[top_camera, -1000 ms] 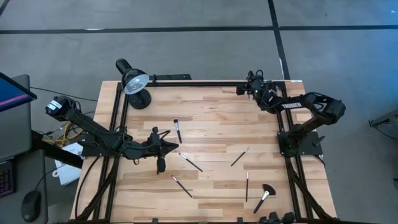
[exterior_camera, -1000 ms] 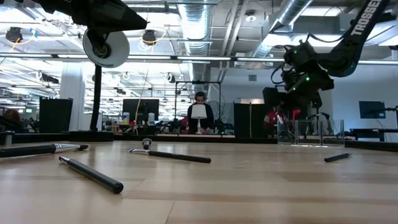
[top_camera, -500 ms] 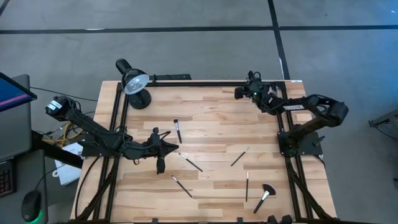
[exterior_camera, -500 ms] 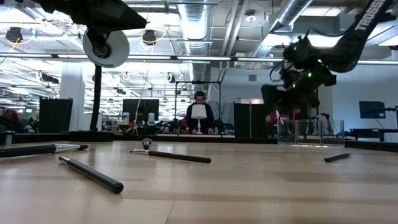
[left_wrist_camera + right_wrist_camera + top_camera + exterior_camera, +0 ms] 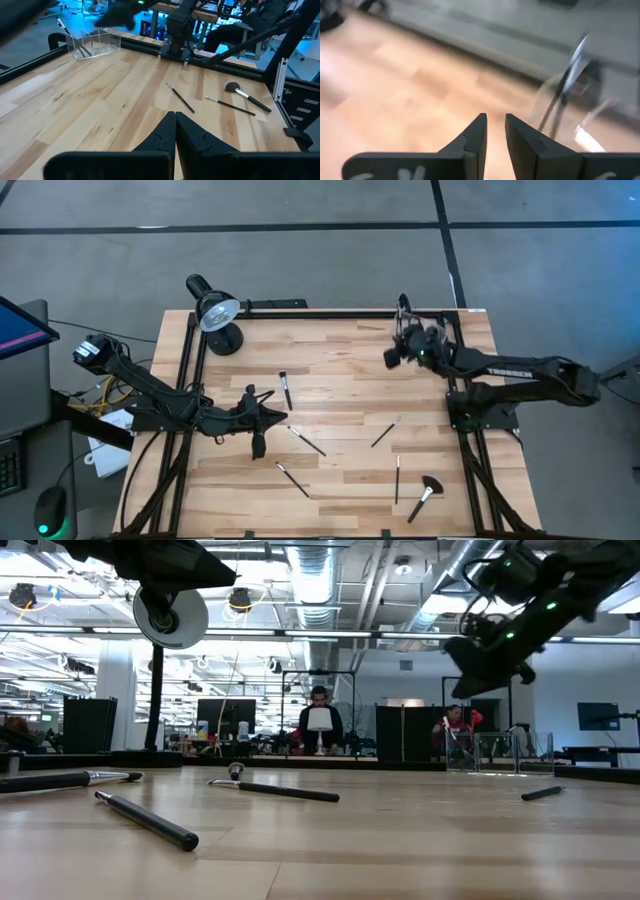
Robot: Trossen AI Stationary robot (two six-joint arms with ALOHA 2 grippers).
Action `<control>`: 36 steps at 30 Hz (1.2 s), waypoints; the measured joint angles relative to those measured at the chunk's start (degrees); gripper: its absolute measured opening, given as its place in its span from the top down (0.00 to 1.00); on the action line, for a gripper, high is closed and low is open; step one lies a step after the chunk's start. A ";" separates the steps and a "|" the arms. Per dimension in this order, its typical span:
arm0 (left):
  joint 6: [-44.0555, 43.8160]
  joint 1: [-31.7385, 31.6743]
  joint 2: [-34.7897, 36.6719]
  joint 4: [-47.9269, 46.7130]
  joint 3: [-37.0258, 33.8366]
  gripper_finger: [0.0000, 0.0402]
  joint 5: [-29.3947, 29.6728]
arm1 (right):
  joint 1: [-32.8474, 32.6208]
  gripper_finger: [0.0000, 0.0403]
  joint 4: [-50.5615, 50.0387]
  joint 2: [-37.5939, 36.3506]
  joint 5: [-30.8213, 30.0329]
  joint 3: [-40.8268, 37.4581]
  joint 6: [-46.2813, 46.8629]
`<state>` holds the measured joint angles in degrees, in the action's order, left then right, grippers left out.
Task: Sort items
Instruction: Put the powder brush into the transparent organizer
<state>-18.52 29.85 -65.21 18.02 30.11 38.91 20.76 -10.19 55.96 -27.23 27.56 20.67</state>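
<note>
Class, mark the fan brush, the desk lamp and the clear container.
fan brush [image 5: 431,485], high view, on its black fan head
desk lamp [image 5: 216,311], high view, on its shade
clear container [image 5: 95,42], left wrist view, on its wall

Overhead view: evenly lit, no harsh glare; the table reads bright against the dull grey floor. The desk lamp at 10 o'clock shows a pale, washed-out face. Shadows under both arms are soft and short.

Table-level view: strong backlight from ceiling light strips at 10 to 12 o'clock; arm parts overhead appear as near silhouettes. Nearest brush is slightly soft.

Left wrist view: blue-tinted background at 12 o'clock, tabletop sharp, the fingers slightly soft.

Right wrist view: heavy motion blur throughout; clear container smeared, with a glare streak at 4 o'clock.
</note>
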 joint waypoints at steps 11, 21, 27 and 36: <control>-0.98 -3.23 0.00 -0.02 0.00 0.98 0.05 | -27.77 0.85 -5.27 2.87 -6.95 0.56 22.34; 4.01 -4.10 0.00 0.00 0.00 0.98 0.08 | -43.93 0.85 9.68 13.40 -22.59 0.56 26.81; 4.61 -5.29 0.00 0.01 0.00 0.98 4.82 | -41.68 0.85 12.49 14.67 -23.43 1.70 22.97; 1.59 -5.52 -0.22 0.06 -2.21 0.98 3.05 | -37.38 0.85 21.47 17.44 -23.86 1.74 17.38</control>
<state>-16.93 24.33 -65.43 18.08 27.90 41.95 -16.62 11.28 73.40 -51.09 29.30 38.05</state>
